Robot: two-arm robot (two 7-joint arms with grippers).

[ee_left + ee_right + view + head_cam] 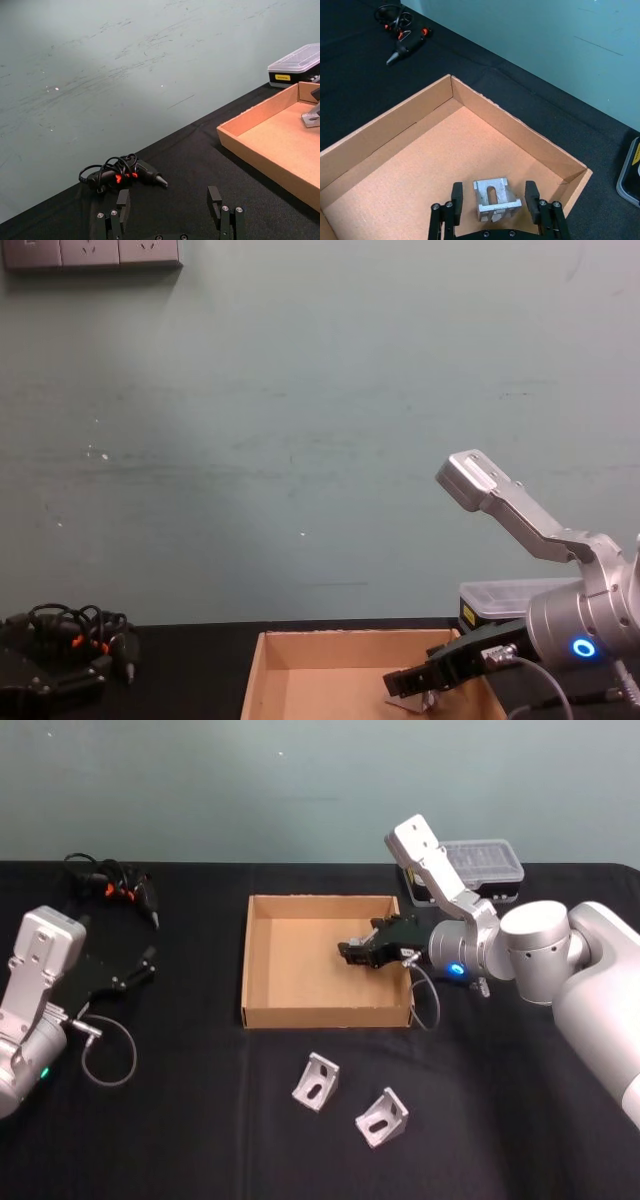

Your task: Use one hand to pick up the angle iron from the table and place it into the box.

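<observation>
over the right end of the shallow tan cardboard box point(325, 1016), your right gripper point(493, 187) hangs with jaws released, straddling the silver metal angle iron point(495, 201) on the box floor, pads clear of it. a second angle iron point(316, 1081) and a third angle iron point(382, 1117) lie on the black counter point(200, 1120). your left gripper point(168, 195) idles far left, jaws spread.

The box point(325, 1016) is open above, its left half bare; the right gripper point(348, 953) hangs over the right half. A plastic case point(485, 860) stands close behind, two angle irons point(316, 1081) point(382, 1117) in front.
</observation>
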